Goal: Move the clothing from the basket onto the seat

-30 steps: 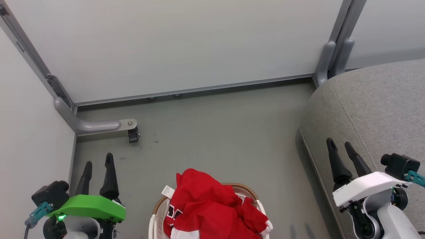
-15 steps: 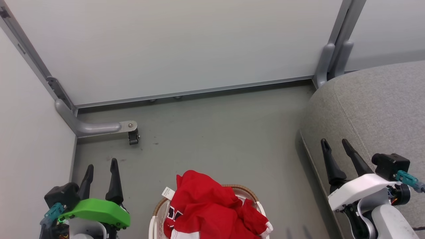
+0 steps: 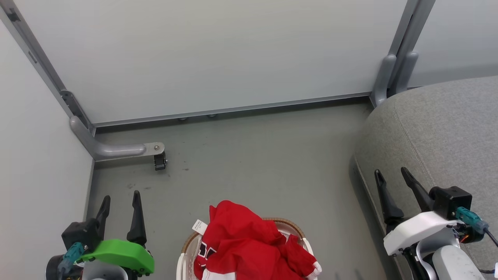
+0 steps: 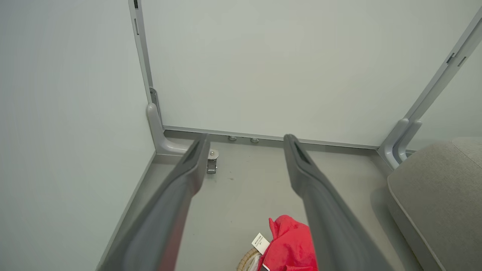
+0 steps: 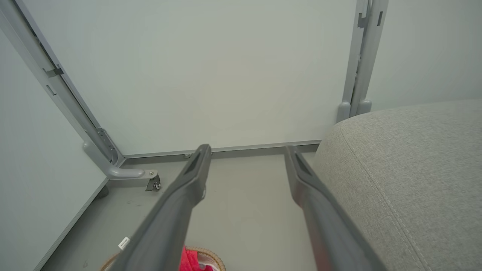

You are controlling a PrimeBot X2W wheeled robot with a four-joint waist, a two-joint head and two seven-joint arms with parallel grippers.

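Grey floor (image 3: 253,155), basket (image 3: 292,225) of red clothing (image 3: 249,249) (lower half out of frame)

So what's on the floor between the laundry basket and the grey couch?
Nothing. In the head view, the stretch of grey floor between the laundry basket and the grey couch is bare, and the two stand apart.

basket (image 3: 181,266) — cut off below, seat (image 3: 447,136) — cropped right
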